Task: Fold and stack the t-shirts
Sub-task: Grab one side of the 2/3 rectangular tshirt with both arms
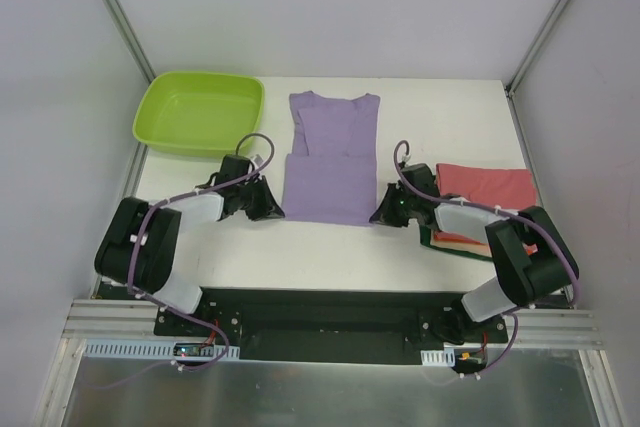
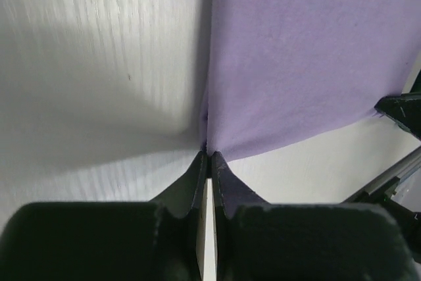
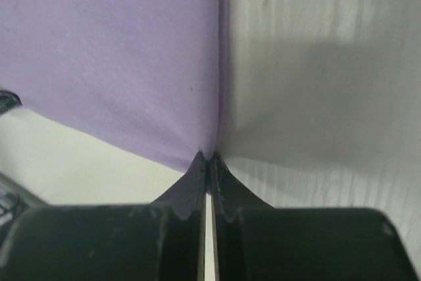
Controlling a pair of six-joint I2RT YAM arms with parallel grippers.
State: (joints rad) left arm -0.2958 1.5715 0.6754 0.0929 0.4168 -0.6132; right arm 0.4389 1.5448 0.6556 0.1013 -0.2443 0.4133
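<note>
The lilac-purple t-shirt (image 1: 330,159) lies flat in the middle of the white table, sleeves folded in, collar at the far end, its near part doubled over. My left gripper (image 1: 276,213) is shut on the shirt's near left corner (image 2: 208,146). My right gripper (image 1: 377,217) is shut on the near right corner (image 3: 209,153). Both corners are pinched at the fingertips, low at the table. A stack of folded t-shirts sits at the right: red (image 1: 488,185) on top, orange (image 1: 462,240) and dark green (image 1: 452,247) edges below.
A lime-green plastic tub (image 1: 198,112) stands at the back left. Grey walls with metal frame posts enclose the table (image 1: 330,257). The right arm's forearm (image 1: 470,219) lies over the folded stack's near part.
</note>
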